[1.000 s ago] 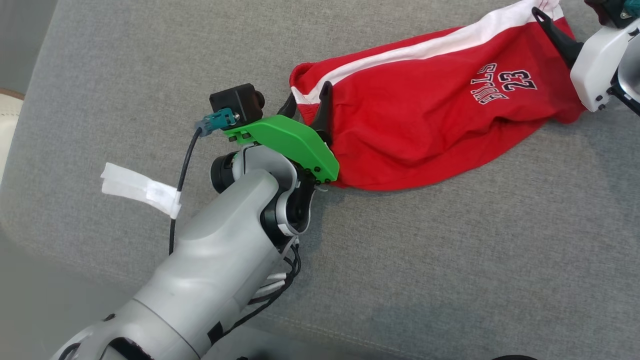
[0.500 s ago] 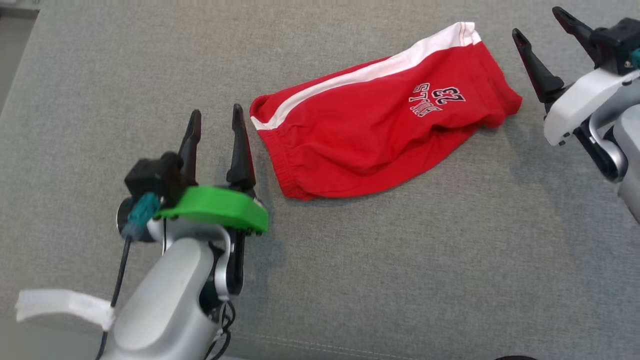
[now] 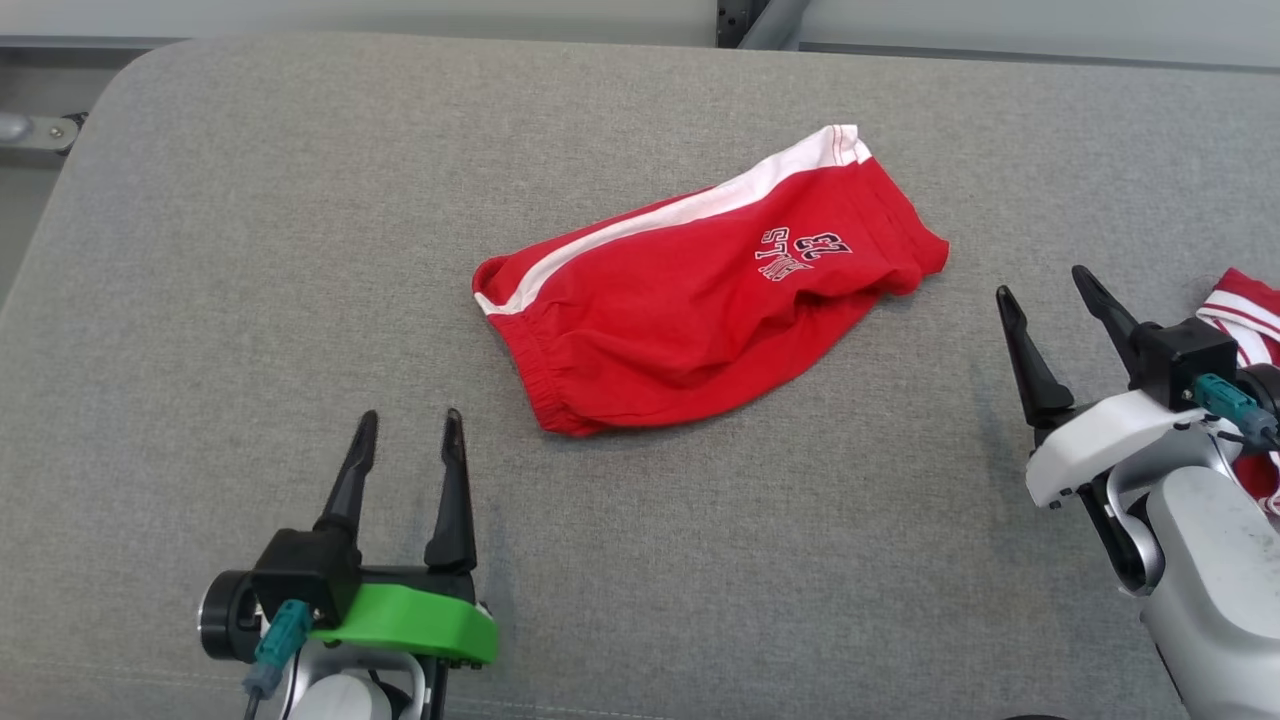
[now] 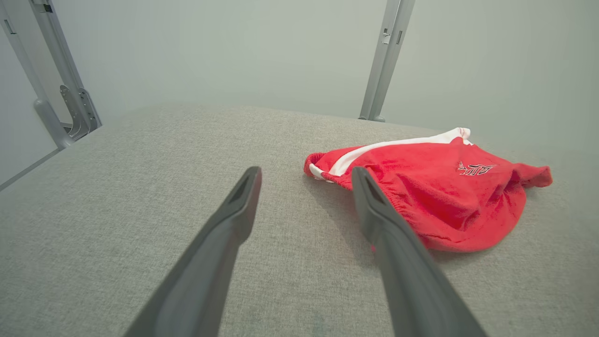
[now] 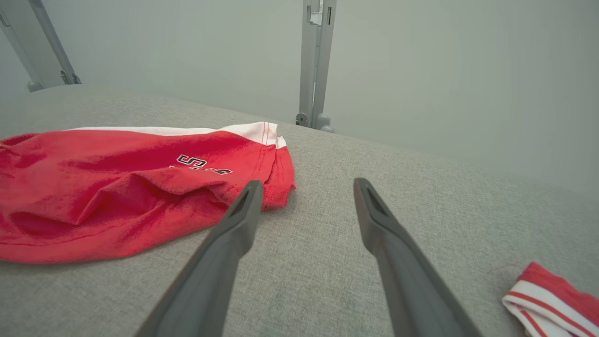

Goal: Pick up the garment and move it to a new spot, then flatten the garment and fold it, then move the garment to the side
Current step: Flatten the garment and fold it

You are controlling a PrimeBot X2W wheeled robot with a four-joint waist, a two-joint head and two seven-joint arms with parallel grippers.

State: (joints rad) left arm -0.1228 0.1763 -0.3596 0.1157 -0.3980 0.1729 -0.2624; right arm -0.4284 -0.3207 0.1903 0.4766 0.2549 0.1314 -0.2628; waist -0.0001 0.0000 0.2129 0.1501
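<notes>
Surface: we see a grey padded surface [image 3: 250,250] with a rounded corner. A pale wall [image 4: 234,47] stands behind it and a metal post [image 5: 316,61] rises at its far edge.
Garment: the red shorts [image 3: 690,310] lie near the middle of the padded surface, set on a slant. They are roughly flat but rumpled, with soft folds across the front.
Garment details: a white stripe [image 3: 680,210] runs along the far long edge. A dark number print [image 3: 800,255] sits near the hem end, and the gathered waistband [image 3: 530,370] faces the robot's left.
Left claw [image 3: 410,414]: released, its two dark fingers spread with nothing between them. It sits low on the robot's left, near the waistband end, and we find a clear strip of grey fabric between it and the shorts.
Left mount: a green bracket [image 3: 410,620] sits behind the fingers.
Right claw [image 3: 1042,281]: released and empty, fingers parted and tilted toward the far left. It stands off the hem end of the shorts, near it but apart.
Other cloth: a red-and-white striped piece [image 3: 1245,310] lies at the right edge, just beyond the right wrist. We cannot tell what it is.
</notes>
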